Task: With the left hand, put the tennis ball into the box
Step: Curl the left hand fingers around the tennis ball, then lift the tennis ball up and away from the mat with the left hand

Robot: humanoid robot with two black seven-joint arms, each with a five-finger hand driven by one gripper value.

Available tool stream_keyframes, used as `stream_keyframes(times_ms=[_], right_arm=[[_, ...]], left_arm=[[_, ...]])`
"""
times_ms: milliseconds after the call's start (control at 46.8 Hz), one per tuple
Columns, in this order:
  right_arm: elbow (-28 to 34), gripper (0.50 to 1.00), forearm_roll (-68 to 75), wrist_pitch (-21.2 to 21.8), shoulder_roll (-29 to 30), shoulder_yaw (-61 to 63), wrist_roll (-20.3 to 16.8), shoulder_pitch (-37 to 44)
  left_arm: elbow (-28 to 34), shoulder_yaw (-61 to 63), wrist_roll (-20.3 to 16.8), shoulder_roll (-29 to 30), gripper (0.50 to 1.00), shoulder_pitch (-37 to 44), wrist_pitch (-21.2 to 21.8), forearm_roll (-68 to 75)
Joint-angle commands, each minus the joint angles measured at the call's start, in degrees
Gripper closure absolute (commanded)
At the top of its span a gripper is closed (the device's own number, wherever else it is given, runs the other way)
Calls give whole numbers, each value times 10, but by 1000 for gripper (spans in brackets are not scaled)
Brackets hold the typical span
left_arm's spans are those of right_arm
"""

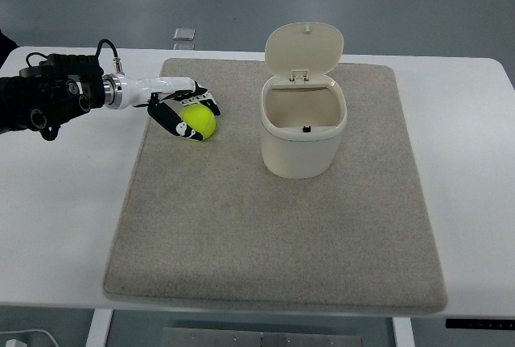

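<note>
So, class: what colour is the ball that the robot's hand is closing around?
Bright yellow-green; the tennis ball shows best in the top view, within the left hand.

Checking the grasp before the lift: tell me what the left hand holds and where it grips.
The left hand is curled around the tennis ball, fingers wrapping its left and upper sides. The ball sits low over the mat; lift-off cannot be told.

A white table (467, 121) carries a beige mat (273, 234), with grey floor (402, 9) beyond its far edge.
</note>
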Motion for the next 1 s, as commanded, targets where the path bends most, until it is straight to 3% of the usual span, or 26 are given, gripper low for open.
stream_keyframes(times_ms=[0,43,85,320,641,833,982], right_arm=[[0,562,0,0,0,0,0,0],[0,562,0,0,0,0,0,0],[0,562,0,0,0,0,0,0],[0,562,0,0,0,0,0,0],[0,562,0,0,0,0,0,0],[0,562,0,0,0,0,0,0],[0,562,0,0,0,0,0,0]], left_arm=[[0,0,0,0,924,0,-1,0],[0,1,0,-1,979,0,0,0],[0,1,0,-1,999,1,0,0],[10,-2,1,-1,1000,6,5,-14],[74,-44,1,-6,1000,4,-1,-176],[137,-119,1,-24,1000,3,-51,-301],[159,-184,1,-35,1000,-3,-91,-321]])
